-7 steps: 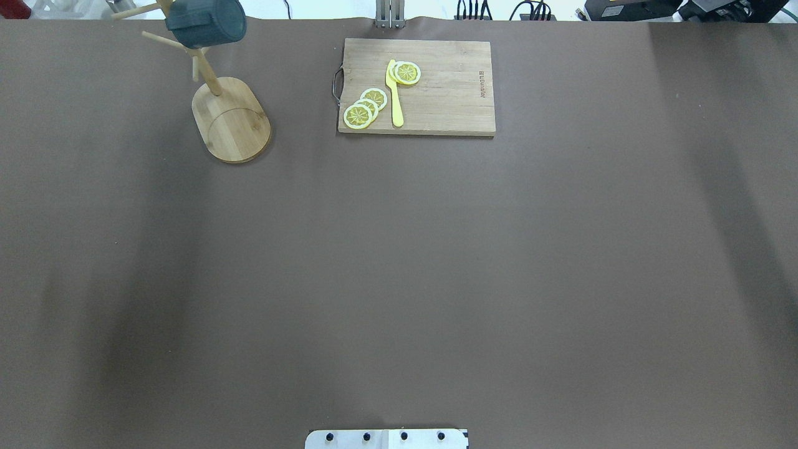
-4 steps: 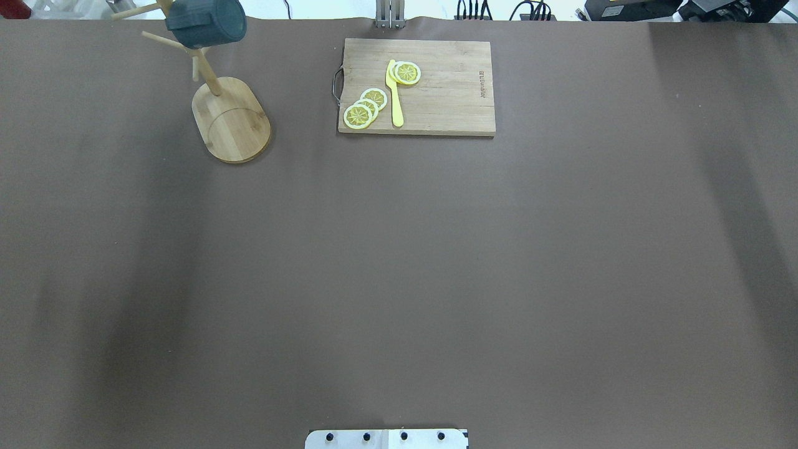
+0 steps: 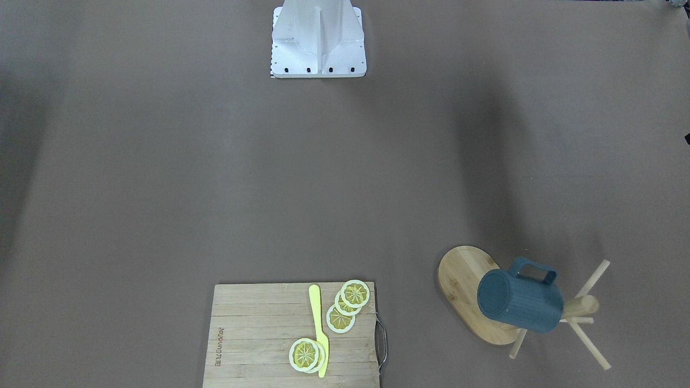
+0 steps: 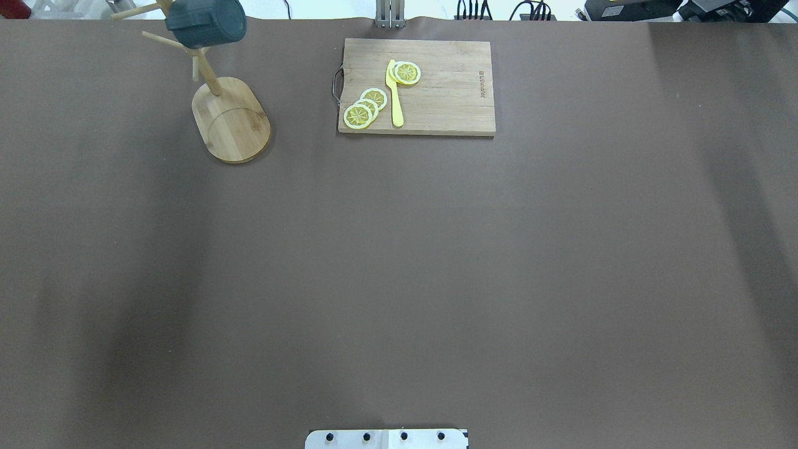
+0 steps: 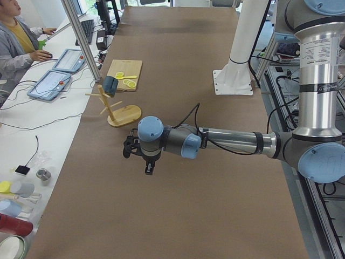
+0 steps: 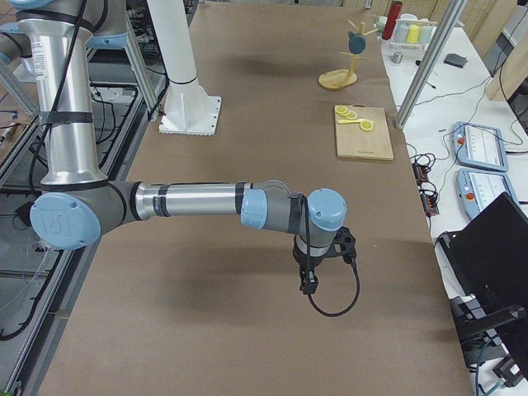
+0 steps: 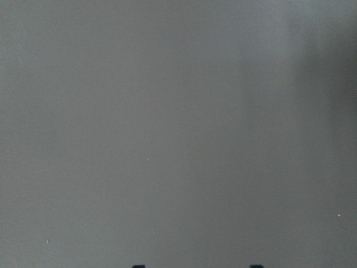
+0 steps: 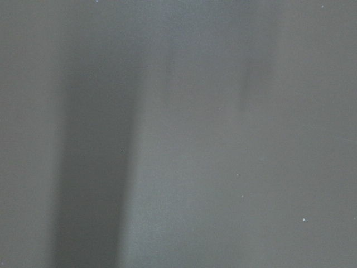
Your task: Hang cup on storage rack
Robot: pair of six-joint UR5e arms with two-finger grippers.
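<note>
The dark teal-blue ribbed cup (image 4: 206, 22) hangs tilted on a peg of the bamboo storage rack (image 4: 232, 121) at the far left of the table. In the front-facing view the cup (image 3: 517, 302) lies over the rack's post, above its oval base (image 3: 463, 280), with the handle up. Neither gripper is near it. The left gripper (image 5: 129, 147) shows only in the exterior left view, high over bare table. The right gripper (image 6: 345, 244) shows only in the exterior right view, also over bare table. The left is part open; I cannot tell whether the right is open or shut. Both wrist views show only brown table cover.
A rectangular wooden cutting board (image 4: 436, 112) with lemon slices (image 4: 365, 107) and a yellow knife (image 4: 394, 93) lies at the far middle. The robot's white base (image 3: 318, 37) stands at the near edge. An operator (image 5: 16, 38) sits beyond the table's far side.
</note>
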